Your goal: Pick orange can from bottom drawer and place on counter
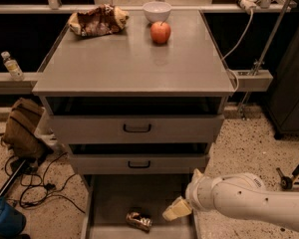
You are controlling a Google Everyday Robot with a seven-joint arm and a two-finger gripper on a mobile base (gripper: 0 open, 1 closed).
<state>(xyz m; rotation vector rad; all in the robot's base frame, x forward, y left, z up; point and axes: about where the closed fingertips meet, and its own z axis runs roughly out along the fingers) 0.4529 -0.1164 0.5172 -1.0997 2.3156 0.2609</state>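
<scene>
Gripper [177, 209] over bottom drawer [118, 197] near orange can [139, 220], grey counter [129, 63], speckled floor [245, 143]

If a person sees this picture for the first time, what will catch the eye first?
The white arm reaches in from the lower right, its tool over the open bottom drawer, close beside the orange can lying there. On the counter above, a red apple stands out near a white bowl.
</scene>
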